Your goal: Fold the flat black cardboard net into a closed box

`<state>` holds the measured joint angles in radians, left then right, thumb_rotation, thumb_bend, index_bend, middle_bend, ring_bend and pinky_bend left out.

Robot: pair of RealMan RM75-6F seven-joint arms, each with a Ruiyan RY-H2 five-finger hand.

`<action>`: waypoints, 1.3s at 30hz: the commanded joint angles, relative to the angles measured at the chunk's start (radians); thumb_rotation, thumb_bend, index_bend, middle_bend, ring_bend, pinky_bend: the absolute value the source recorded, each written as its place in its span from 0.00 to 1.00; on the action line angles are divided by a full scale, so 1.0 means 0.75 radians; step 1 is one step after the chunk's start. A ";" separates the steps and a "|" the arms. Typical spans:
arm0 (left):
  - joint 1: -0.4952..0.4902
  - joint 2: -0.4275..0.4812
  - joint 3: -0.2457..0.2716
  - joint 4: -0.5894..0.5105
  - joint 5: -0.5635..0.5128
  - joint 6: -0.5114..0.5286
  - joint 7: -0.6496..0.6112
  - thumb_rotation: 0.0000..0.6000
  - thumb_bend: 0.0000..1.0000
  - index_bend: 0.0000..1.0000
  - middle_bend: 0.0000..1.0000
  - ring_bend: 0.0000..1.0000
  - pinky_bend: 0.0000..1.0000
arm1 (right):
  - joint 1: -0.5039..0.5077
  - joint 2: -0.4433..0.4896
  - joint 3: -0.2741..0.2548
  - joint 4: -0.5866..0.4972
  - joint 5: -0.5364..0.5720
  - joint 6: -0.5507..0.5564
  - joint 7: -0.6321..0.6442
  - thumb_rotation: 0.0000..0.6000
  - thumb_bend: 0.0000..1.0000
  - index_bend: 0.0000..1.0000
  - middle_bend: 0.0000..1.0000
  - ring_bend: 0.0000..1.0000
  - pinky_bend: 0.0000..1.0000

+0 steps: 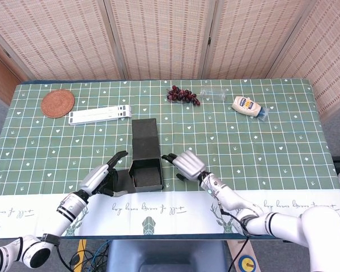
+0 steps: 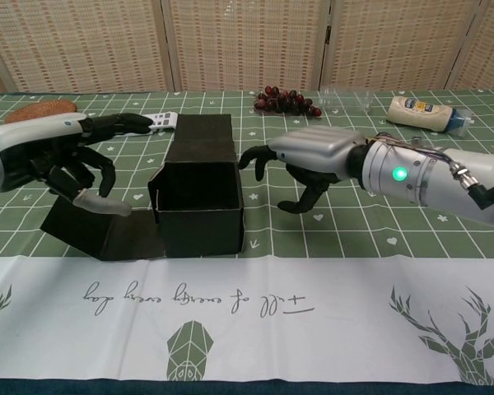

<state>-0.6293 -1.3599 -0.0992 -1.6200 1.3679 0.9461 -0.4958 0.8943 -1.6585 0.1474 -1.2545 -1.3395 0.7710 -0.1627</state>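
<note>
table: green checked cloth (image 1: 260,147), white printed strip along the near edge — that edge carries the work.
box: black cardboard net (image 1: 145,171) sits near the middle of the near edge, walls already up and top open; lid panel is folded back toward the far edge, one side flap flat to the left.
right hand: right hand (image 1: 187,164) just beside the box's right wall, fingers curled and apart, holding nothing.
left hand: left hand (image 1: 102,177) over the left flap, fingers spread, empty — contact with the flap can't be confirmed.
step: my read — fold the left flap up, then close the lid.
how: brace the right wall so the box doesn't slide; lift the flap from its outer edge, not the crease.
risk: light card, likely to skid or spring back.
</note>
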 commanded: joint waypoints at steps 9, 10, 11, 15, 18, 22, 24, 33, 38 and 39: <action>-0.003 -0.013 -0.007 -0.005 0.012 -0.008 0.001 1.00 0.17 0.00 0.00 0.59 0.91 | -0.165 0.003 0.037 -0.179 0.257 0.006 0.294 1.00 0.00 0.00 0.15 0.75 1.00; -0.003 -0.013 -0.009 -0.007 0.012 -0.008 0.000 1.00 0.17 0.00 0.00 0.59 0.91 | -0.174 -0.010 0.042 -0.177 0.269 0.020 0.300 1.00 0.00 0.00 0.15 0.75 1.00; -0.004 -0.013 -0.010 -0.009 0.013 -0.009 0.000 1.00 0.17 0.00 0.00 0.59 0.91 | -0.180 -0.019 0.047 -0.177 0.280 0.026 0.308 1.00 0.00 0.00 0.15 0.75 1.00; -0.004 -0.013 -0.011 -0.016 0.014 -0.012 -0.001 1.00 0.17 0.00 0.00 0.59 0.91 | -0.195 -0.066 0.073 -0.173 0.326 0.047 0.338 1.00 0.00 0.00 0.15 0.75 1.00; -0.001 -0.009 -0.010 -0.024 0.019 -0.009 -0.001 1.00 0.17 0.00 0.00 0.59 0.91 | -0.194 -0.103 0.096 -0.161 0.368 0.029 0.369 1.00 0.00 0.00 0.15 0.75 1.00; 0.003 -0.001 -0.010 -0.033 0.022 -0.004 -0.003 1.00 0.17 0.00 0.00 0.59 0.91 | -0.179 -0.156 0.124 -0.134 0.408 0.009 0.385 1.00 0.00 0.00 0.15 0.74 1.00; 0.005 0.002 -0.010 -0.034 0.023 -0.003 -0.006 1.00 0.17 0.00 0.00 0.59 0.91 | -0.170 -0.178 0.135 -0.119 0.422 0.003 0.386 1.00 0.00 0.00 0.14 0.74 1.00; 0.020 0.015 -0.003 -0.028 0.037 0.010 -0.030 1.00 0.17 0.00 0.00 0.59 0.91 | -0.129 -0.282 0.184 -0.030 0.442 -0.017 0.403 1.00 0.00 0.00 0.14 0.74 1.00; 0.033 0.018 -0.002 -0.018 0.045 0.030 -0.045 1.00 0.17 0.00 0.00 0.59 0.91 | -0.100 -0.334 0.211 0.023 0.440 -0.024 0.409 1.00 0.00 0.00 0.15 0.74 1.00; 0.035 0.017 -0.002 -0.015 0.047 0.035 -0.047 1.00 0.17 0.00 0.00 0.59 0.91 | -0.094 -0.347 0.216 0.037 0.439 -0.023 0.408 1.00 0.00 0.00 0.16 0.74 1.00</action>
<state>-0.6037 -1.3467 -0.1007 -1.6318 1.4020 0.9713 -0.5306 0.8165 -1.9072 0.3025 -1.2384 -1.0087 0.7525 0.1433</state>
